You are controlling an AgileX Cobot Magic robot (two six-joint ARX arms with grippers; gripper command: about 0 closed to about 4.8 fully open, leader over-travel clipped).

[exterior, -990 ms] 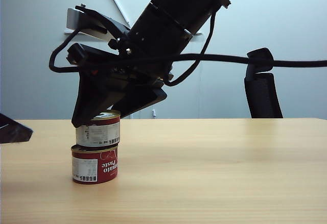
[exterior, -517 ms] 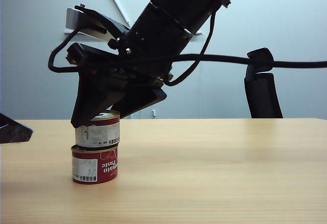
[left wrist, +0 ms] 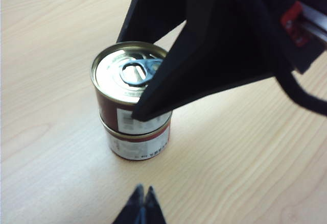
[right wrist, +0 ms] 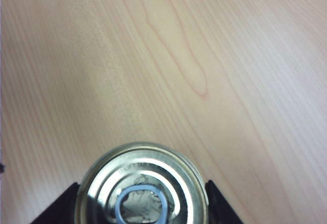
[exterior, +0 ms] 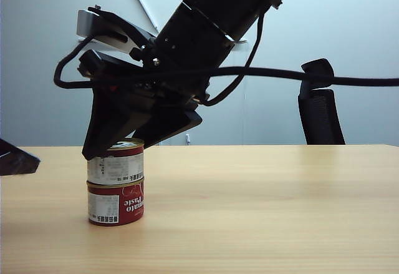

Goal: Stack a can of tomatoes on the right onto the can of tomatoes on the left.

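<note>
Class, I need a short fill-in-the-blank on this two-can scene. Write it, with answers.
1. The upper can sits on the lower can, which rests on the ____.
2. The right gripper has its jaws on either side of the ____ can.
3. The left gripper is ____, away from both cans.

Answers: table; upper; shut

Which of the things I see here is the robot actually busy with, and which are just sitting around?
Part of the job:
- upper tomato can, stacked on the other
- lower tomato can
- right gripper, fingers either side of the upper can

Just around:
- left gripper, shut, apart from the cans
- wooden table
- black chair behind the table
</note>
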